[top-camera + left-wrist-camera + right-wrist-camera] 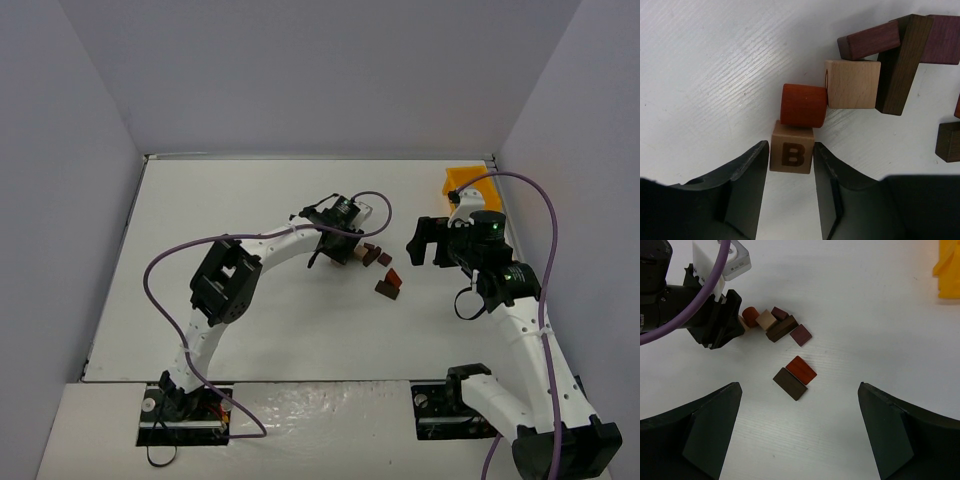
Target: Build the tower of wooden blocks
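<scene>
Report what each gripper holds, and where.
Right gripper open, empty. Left gripper flanks the B cube at opposite side faces; whether it grips yet cannot be told.

The table (300, 330) is white, and the bin (462, 181) at its far right corner is yellow. Among the wood blocks (781, 329), the lettered cube (792, 147) is light tan with a dark brown B. The cylinder (803, 105) is orange-red, the plain cube (852, 84) pale tan, the long bar (900, 65) dark brown and the slanted piece (870, 42) purplish-brown. A thin mark on the plain cube's side seems dark brown. Nearer the table's middle, the flat block (801, 369) is red-orange and the slab (789, 383) beside it dark brown. The left gripper's fingers (747, 185) are black, the cable (716, 271) purple.
</scene>
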You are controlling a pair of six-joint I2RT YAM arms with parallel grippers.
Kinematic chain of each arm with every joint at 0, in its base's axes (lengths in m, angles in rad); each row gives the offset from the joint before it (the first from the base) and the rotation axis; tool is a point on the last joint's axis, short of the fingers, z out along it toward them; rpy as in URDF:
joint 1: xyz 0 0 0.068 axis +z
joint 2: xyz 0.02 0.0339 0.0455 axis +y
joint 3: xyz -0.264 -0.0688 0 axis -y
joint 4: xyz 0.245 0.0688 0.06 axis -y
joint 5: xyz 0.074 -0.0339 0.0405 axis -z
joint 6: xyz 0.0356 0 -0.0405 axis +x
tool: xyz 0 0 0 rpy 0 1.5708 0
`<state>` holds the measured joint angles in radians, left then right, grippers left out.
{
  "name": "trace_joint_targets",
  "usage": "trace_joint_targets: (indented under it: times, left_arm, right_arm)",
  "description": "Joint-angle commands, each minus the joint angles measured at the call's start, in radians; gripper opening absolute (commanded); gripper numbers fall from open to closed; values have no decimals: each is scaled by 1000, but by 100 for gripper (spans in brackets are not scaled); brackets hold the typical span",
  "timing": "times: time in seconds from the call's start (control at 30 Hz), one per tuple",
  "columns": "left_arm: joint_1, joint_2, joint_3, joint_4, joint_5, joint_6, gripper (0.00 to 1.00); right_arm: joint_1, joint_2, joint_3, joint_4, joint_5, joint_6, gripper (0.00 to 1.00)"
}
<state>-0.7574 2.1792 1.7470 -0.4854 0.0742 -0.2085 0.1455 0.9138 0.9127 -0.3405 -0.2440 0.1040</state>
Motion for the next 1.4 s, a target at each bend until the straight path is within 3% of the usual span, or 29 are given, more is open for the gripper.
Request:
trace_joint_targets:
  times: [0.0,0.23,0.47,0.7,1.03,1.37]
  left_arm:
    - [-3,-39,56,2,-5,19,32]
    - [1,-78,48,-27,-22,38,1]
    - [84,-292,-95,-44,1,163,0]
    - [280,-463,-229,-75,104,395,0]
    - [456,-398,-194,-131,219,632,0]
    - [474,-314,-136,-176,219,689,0]
  right_arm:
    - [6,4,45,49,2,-3,100]
    - [6,4,46,48,6,-5,100]
    - [6,5,54,49,0,-5,100]
    - [7,4,54,48,-10,-17,100]
    - [11,6,56,49,-21,-26,100]
    - [9,8,55,49,-23,-29,100]
